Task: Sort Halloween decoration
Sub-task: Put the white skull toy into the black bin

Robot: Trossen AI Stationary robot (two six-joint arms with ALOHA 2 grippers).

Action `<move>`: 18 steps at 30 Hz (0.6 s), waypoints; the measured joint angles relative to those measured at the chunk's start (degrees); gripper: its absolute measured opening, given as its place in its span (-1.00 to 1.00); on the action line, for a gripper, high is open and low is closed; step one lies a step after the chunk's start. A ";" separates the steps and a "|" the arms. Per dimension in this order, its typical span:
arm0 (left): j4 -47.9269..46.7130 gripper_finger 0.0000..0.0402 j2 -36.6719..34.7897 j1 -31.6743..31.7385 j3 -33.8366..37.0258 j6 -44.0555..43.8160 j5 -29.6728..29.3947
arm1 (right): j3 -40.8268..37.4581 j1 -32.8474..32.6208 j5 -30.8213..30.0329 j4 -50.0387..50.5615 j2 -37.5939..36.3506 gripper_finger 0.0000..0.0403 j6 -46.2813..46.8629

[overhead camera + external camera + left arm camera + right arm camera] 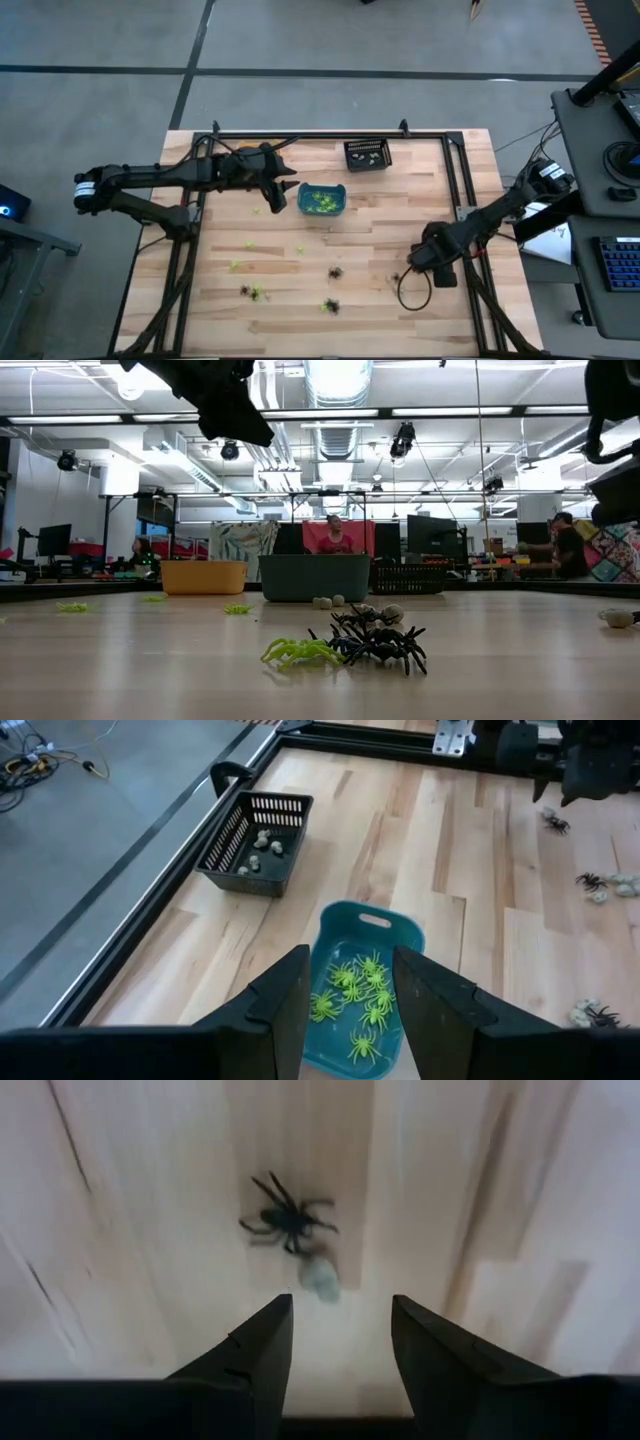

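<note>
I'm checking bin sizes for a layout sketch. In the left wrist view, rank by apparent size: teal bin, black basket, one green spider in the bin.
1. Teal bin, though it is nearer the camera and partly hidden.
2. Black basket, though its order against the bin is unsure.
3. Green spider, far smallest.

Lime green spiders [358, 1000] are piled in the teal bin [405, 934] near the worktop's far edge. Pale trinkets [262, 842] are held in the black basket [222, 851]. A black spider [286, 1217] touching a pale piece [320, 1277] is seen on the bare wood; others [330, 305] are scattered toward the near edge.
</note>
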State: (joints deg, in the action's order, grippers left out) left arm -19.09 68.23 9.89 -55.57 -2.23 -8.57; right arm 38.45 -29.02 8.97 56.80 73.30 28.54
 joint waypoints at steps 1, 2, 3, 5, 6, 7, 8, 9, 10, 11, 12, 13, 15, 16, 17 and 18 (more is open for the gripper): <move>0.00 -0.37 0.00 0.00 0.00 0.03 -0.01 | -0.44 0.00 0.00 -1.22 0.00 -0.21 0.29; 0.00 -0.37 0.02 0.00 0.00 0.03 -0.01 | -1.00 0.00 -0.01 -2.58 0.00 -0.21 0.55; 0.00 -0.37 0.02 0.00 0.00 0.03 -0.01 | -1.50 0.00 -0.05 -3.92 0.00 -0.21 0.82; -0.18 -0.37 0.02 0.00 0.00 0.03 -0.01 | -2.38 0.00 -0.07 -5.41 0.00 -0.21 1.35; -0.39 -0.37 0.02 0.00 0.00 0.06 -0.01 | -2.68 0.00 -0.05 -5.49 0.17 -0.21 1.45; -0.42 -0.37 0.02 0.00 0.00 0.05 -0.03 | -2.91 0.00 -0.07 -5.24 0.44 -0.21 1.46; -0.41 -0.37 0.04 0.00 0.00 0.04 -0.03 | -3.19 0.00 -0.09 -5.23 0.66 -0.21 1.43; -0.42 -0.37 0.04 0.00 0.00 0.04 -0.01 | -3.40 0.00 -0.11 -5.31 0.84 -0.21 1.41; -0.39 -0.37 0.04 0.00 0.00 0.06 -0.01 | -3.61 0.00 -0.11 -5.54 1.15 -0.21 1.41; -0.42 -0.37 0.04 0.00 0.00 0.06 -0.02 | -3.79 0.00 -0.13 -5.74 1.54 -0.22 1.39; -0.40 -0.37 0.04 0.00 0.00 0.06 -0.03 | -3.88 0.01 -0.08 -5.98 1.90 -0.23 1.38; -0.42 -0.37 0.04 0.00 0.02 0.06 -0.02 | -3.92 0.02 -0.06 -6.26 2.22 -0.25 1.37; -0.38 -0.37 0.04 0.00 0.02 0.06 -0.03 | -3.89 0.00 0.05 -6.45 2.86 -0.31 1.32; -0.39 -0.37 0.04 0.00 0.03 0.05 -0.02 | -3.88 0.02 0.18 -6.54 3.07 -0.35 1.10; -0.39 -0.37 0.04 0.00 0.04 0.06 -0.02 | -3.89 0.02 0.28 -6.62 3.17 -0.38 0.97; -0.37 -0.37 0.04 0.00 0.07 0.06 -0.03 | -3.89 0.00 0.36 -6.71 3.17 -0.43 0.97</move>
State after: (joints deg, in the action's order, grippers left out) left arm -19.46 68.27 9.89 -55.50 -2.17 -8.60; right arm 34.56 -29.02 9.33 50.08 76.47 29.52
